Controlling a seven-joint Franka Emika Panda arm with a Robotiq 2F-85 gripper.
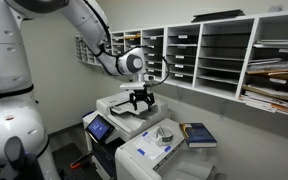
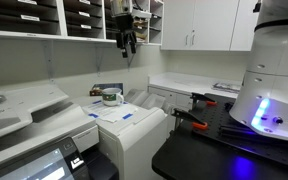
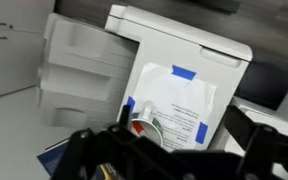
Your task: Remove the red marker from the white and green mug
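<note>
Office copy and mail room: white wall-mounted pigeonhole shelves [image 1: 224,55] stacked with papers and folders run above large white multifunction printers [image 1: 112,105], one with a lit touchscreen control panel [image 1: 101,127]; white wall cabinets [image 2: 199,25] hang over a pale surface [image 2: 184,85].

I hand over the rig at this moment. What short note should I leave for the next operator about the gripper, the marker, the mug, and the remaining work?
Gripper: open, empty, hanging high above the printers, well clear of the mug.
White and green mug: upright on the white printer, beside the blue book.
Red marker: only a red bit at the mug shows in the wrist view; it seems to be inside the mug.
Done: nothing yet.
Left: lower over the mug, grip the marker, lift it out.
</note>
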